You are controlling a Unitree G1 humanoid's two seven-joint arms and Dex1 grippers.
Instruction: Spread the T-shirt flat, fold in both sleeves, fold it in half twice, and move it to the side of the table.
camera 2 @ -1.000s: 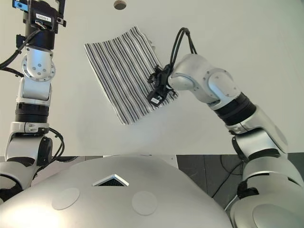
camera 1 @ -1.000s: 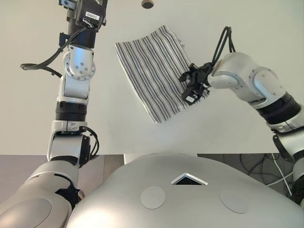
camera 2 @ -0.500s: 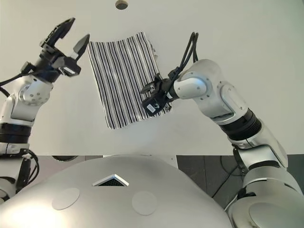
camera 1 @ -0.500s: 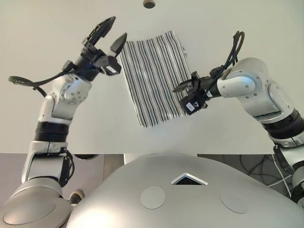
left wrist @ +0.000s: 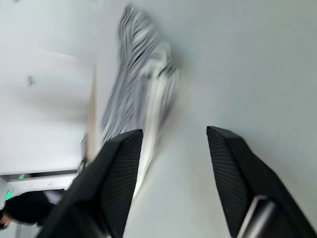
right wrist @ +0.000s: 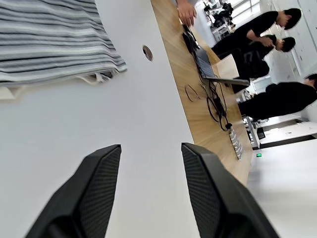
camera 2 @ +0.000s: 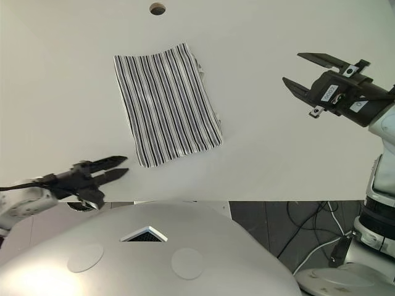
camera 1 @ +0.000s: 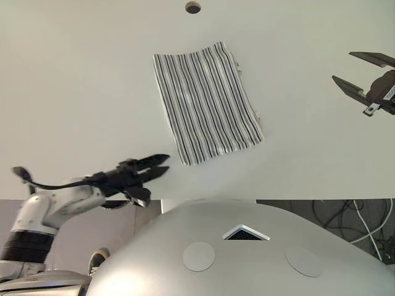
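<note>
The striped T-shirt (camera 1: 207, 102) lies folded into a compact rectangle on the white table (camera 1: 74, 92), lying slightly askew near the middle; it also shows in the left wrist view (left wrist: 138, 94) and the right wrist view (right wrist: 49, 39). My left gripper (camera 1: 162, 167) hovers low at the table's near edge, just short of the shirt's near corner, open and holding nothing. My right gripper (camera 2: 300, 69) hangs over the bare table far to the right of the shirt, open with nothing between its fingers.
A round cable hole (camera 1: 193, 7) sits in the table behind the shirt. Beyond the white table a wooden desk (right wrist: 198, 84) carries a laptop and cables. Bare tabletop surrounds the shirt on all sides.
My right gripper let go of the shirt's right edge and pulled away to the right. My left arm swung from high at the back left down to the near edge. The shirt now lies still.
</note>
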